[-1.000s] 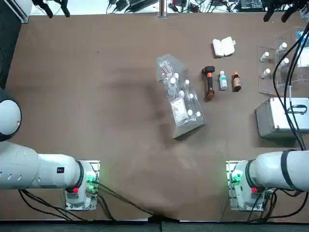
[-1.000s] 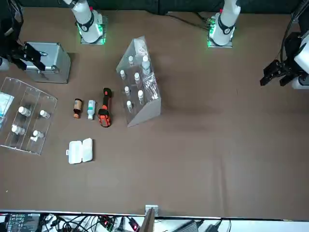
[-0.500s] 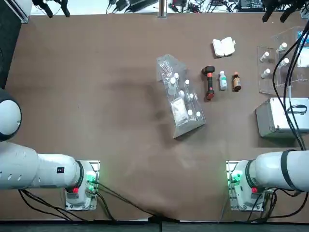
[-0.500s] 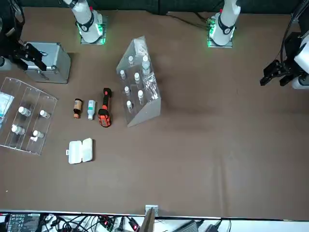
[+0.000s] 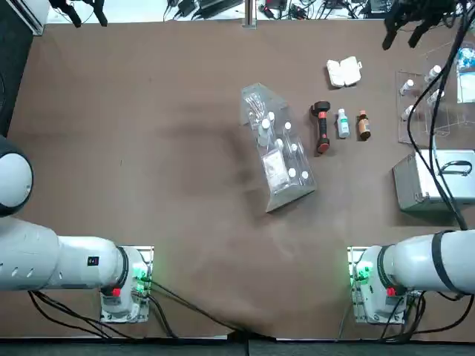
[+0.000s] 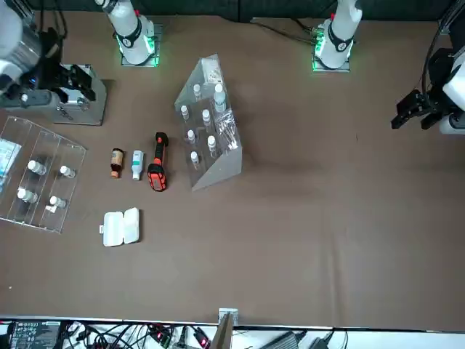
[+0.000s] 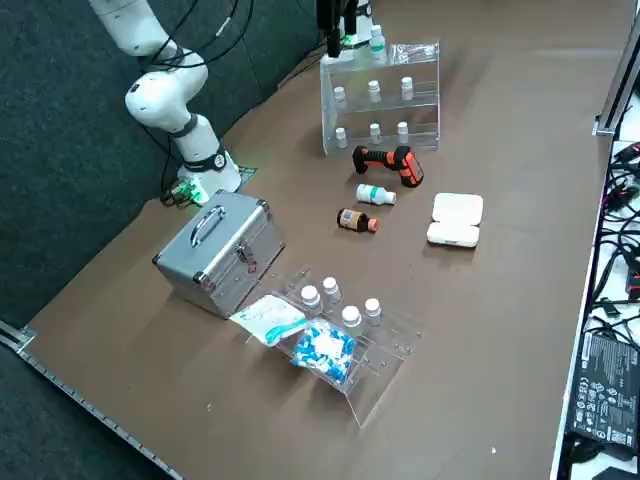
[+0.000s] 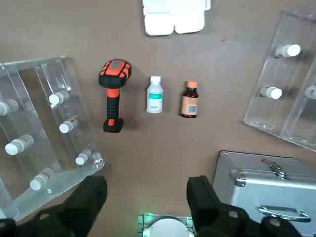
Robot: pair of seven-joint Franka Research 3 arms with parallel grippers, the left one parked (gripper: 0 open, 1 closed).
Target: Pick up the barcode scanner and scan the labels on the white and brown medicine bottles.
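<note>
the right gripper [image 8: 147, 186] is above the tabletop [image 8: 143, 148]; a narrow gap separates barcode scanner [image 8: 113, 96] from white bottle [image 8: 155, 96]; a clear rack [image 8: 34, 64] blocks the scanner's other side.

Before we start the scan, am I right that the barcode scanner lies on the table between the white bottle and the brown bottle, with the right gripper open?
Not quite: the white bottle lies between the barcode scanner and the brown bottle, as the right wrist view shows. The right gripper is indeed open.
</note>
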